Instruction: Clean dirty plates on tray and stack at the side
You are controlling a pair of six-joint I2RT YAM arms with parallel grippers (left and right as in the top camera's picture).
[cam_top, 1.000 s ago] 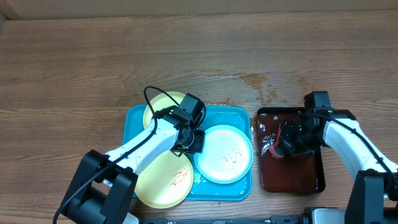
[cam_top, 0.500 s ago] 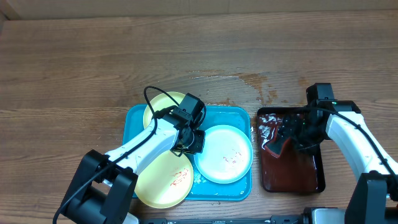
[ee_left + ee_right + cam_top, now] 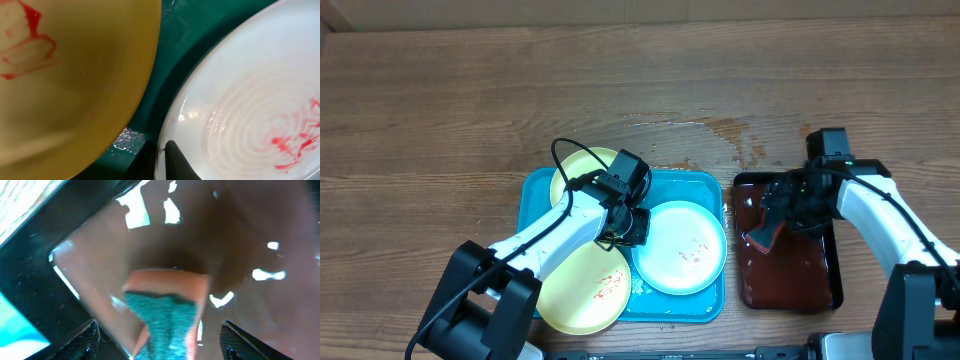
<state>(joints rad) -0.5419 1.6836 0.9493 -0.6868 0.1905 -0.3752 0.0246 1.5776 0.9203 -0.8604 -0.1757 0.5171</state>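
Three dirty plates lie on the turquoise tray [image 3: 698, 188]: a yellow-green one [image 3: 578, 168] at the back left, another [image 3: 580, 288] hanging over the front left rim, and a mint-blue one [image 3: 682, 248] on the right, smeared red. My left gripper [image 3: 632, 226] [image 3: 161, 149] is shut on the mint-blue plate's [image 3: 250, 105] left rim, one finger above and one under it. My right gripper [image 3: 785, 212] [image 3: 162, 341] stands open over the dark red tray, with an orange and teal sponge [image 3: 760, 237] [image 3: 167, 310] loose between its wide-apart fingers.
The small dark red-brown tray [image 3: 802, 285] sits right of the turquoise one, wet and glossy inside [image 3: 240, 230]. A wet patch [image 3: 720, 135] marks the wooden table behind both trays. The front yellow-green plate [image 3: 70, 85] lies close beside the mint-blue one.
My right gripper has opened and let go of the sponge, which now leans in the dark red tray. The right arm shifted slightly back. The left arm stayed put.
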